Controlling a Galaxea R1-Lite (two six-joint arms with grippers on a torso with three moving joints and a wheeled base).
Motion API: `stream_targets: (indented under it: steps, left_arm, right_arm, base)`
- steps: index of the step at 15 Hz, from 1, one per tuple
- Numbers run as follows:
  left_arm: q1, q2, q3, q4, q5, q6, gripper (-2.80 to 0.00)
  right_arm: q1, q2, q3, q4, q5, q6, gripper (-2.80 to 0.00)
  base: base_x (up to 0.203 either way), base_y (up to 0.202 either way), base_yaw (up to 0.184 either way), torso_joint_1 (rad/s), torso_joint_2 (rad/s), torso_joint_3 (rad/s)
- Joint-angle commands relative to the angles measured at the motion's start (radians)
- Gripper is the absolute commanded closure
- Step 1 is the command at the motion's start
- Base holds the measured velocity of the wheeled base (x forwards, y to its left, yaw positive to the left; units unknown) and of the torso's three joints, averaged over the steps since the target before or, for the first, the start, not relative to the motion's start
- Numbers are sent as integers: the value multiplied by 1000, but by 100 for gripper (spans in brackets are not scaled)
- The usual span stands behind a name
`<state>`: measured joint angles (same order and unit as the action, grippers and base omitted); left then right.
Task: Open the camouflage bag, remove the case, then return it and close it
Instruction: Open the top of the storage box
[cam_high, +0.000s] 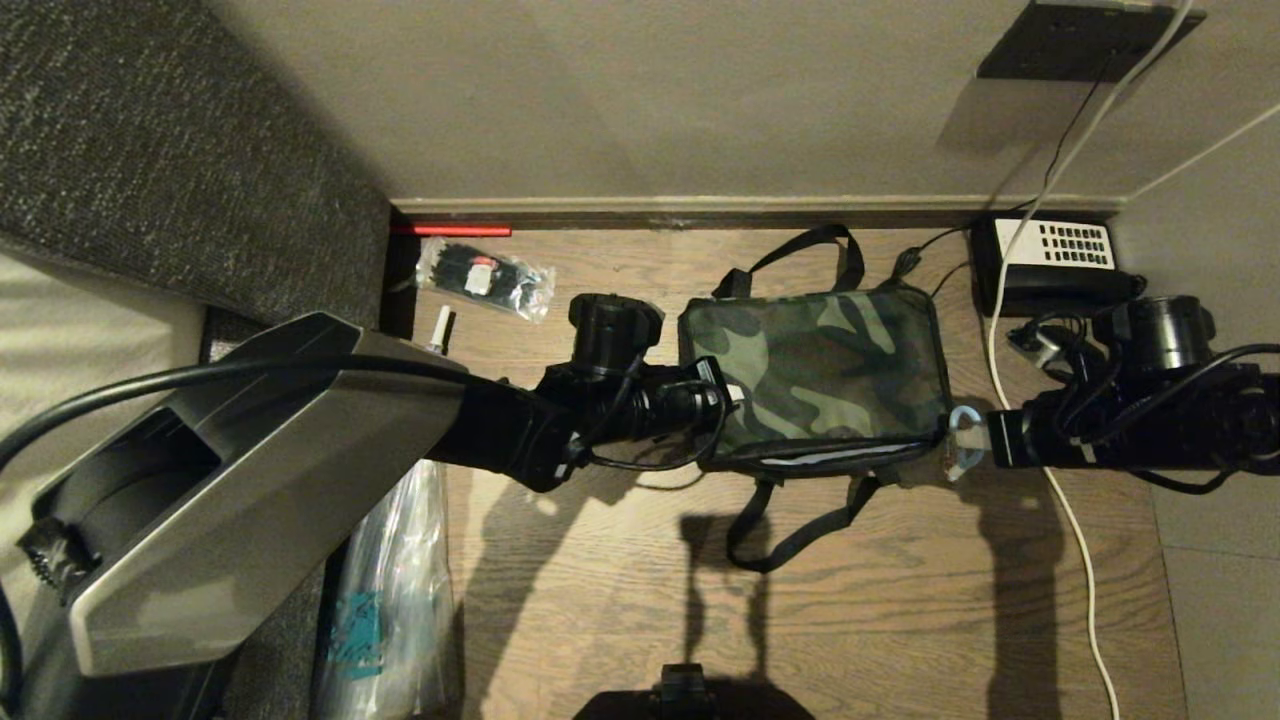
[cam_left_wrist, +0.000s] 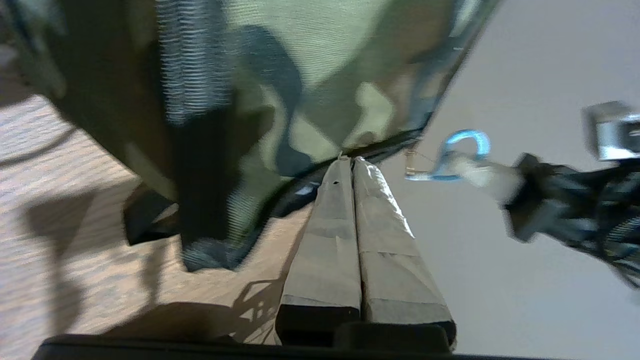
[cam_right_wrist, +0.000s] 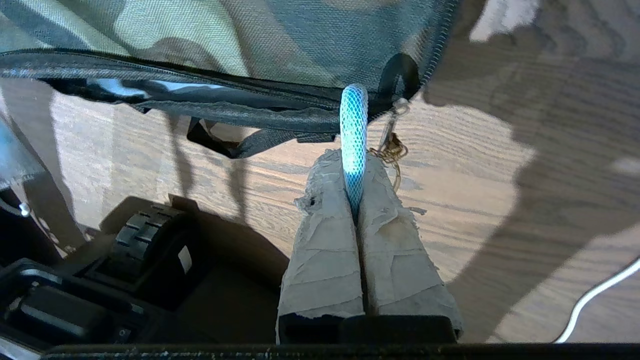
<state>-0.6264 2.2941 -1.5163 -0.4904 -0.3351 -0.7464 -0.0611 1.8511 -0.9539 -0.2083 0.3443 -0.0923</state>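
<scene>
Both of my grippers are at the camouflage bag (cam_high: 815, 375), which sits on the wooden floor (cam_high: 880, 600) close to the wall's skirting, beside the black telephone (cam_high: 1050, 265). My right gripper (cam_high: 985, 437) pinches the light-blue loop (cam_right_wrist: 353, 145) at the bag's right front corner, pads pressed together on it. My left gripper (cam_left_wrist: 348, 161) is closed empty, tips against the bag's left edge. The fabric looks soft and light, likely to slide when the zipper drags, so I would brace its body.
</scene>
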Motion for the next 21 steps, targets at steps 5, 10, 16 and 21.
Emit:
stream_targets:
  steps: [5,10,16,21]
  left_arm:
    - [-12,118,-88,0,43,5,0]
    - [-12,189,-174,2,102,10,0]
    - [7,233,-239,14,126,12,0]
    - [3,256,-223,15,131,13,0]
  right_arm:
    - [0,11,-27,-2,2,14,0]
    - [1,14,-43,0,4,16,0]
    - [1,17,-57,-2,4,16,0]
    - [1,32,-89,-1,4,16,0]
  base:
    - [0,0,0,0,0,0]
    - [0,0,0,0,0,0]
    - [0,0,0,0,0,0]
    - [0,0,0,0,0,0]
